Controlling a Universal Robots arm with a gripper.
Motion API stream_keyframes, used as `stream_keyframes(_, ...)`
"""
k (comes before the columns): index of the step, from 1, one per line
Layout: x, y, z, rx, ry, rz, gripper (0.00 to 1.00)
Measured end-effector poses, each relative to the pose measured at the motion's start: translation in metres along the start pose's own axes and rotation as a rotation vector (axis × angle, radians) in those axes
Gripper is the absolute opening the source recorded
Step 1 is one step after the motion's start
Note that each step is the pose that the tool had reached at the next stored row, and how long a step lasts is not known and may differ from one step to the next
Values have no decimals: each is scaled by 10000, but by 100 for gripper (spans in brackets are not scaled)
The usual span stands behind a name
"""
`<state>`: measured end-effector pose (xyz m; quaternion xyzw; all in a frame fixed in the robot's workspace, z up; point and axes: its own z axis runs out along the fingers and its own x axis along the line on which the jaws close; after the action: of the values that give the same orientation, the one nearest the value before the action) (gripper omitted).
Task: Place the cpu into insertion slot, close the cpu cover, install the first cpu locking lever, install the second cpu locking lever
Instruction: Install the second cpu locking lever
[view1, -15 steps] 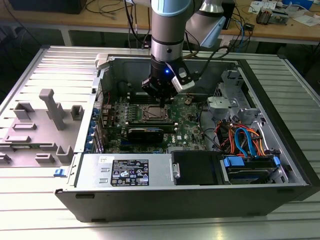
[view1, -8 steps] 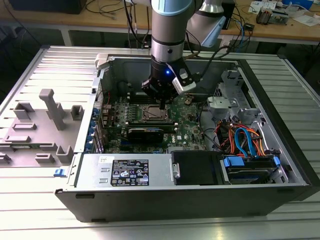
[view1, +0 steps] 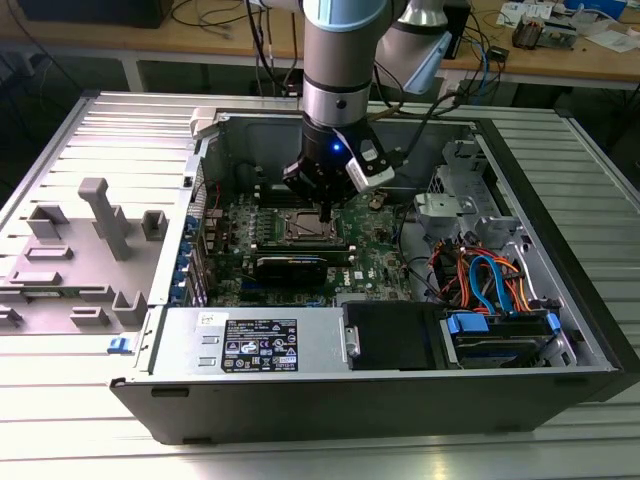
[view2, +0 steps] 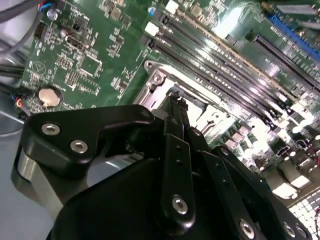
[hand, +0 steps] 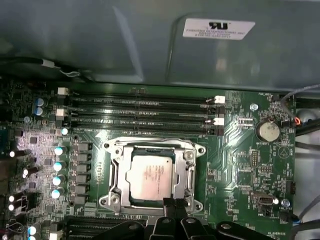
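1. Because the jaws are pressed together with nothing seen between them, their tip works as a single narrow point. In the first wrist view it stands at the edge of the socket (hand: 199, 150), on the side away from the memory slots (hand: 140, 112). A push that lands off target could scrape the metal or skid onto the green board (hand: 240, 165) just beside the socket.
2. Inside the socket, the chip (hand: 150, 176) lies flat and square, its silvery top showing through the window of the cover (hand: 116, 172), which looks folded down over it. If the chip is seated even slightly askew, pressure from the cover would likely bend the contacts beneath; I cannot tell from here whether it sits fully home.
3. Along the socket's sides, I cannot tell whether either locking lever is hooked. An unhooked lever could spring up and lift the cover.
4. Beyond the socket, the memory slots run close by, so a wide sideways sweep of the arm could catch their white end clips.
5. Farther from the socket sit the coin battery (hand: 267, 131) and the grey case wall (hand: 150, 45), which leaves the arm little room.
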<state>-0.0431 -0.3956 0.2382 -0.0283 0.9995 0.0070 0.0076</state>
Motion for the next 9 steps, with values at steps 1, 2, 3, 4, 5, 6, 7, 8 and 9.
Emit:
stream_keyframes(1, 4, -42, 0, -67, -5, 2, 11)
stream_keyframes(2, 7, -90, -1, -98, -7, 2, 11)
stream_keyframes(3, 10, -130, -2, -146, -9, 3, 11)
stream_keyframes(4, 11, -156, -2, -192, -12, 3, 11)
stream_keyframes(5, 13, -184, -3, -240, -15, 3, 11)
stream_keyframes(6, 14, -185, -3, -240, -15, 5, 11)
stream_keyframes(7, 14, -185, -3, -240, -15, 5, 11)
stream_keyframes(8, 13, -186, -3, -240, -15, 4, 11)
stream_keyframes(9, 13, -186, -3, -240, -14, 4, 11)
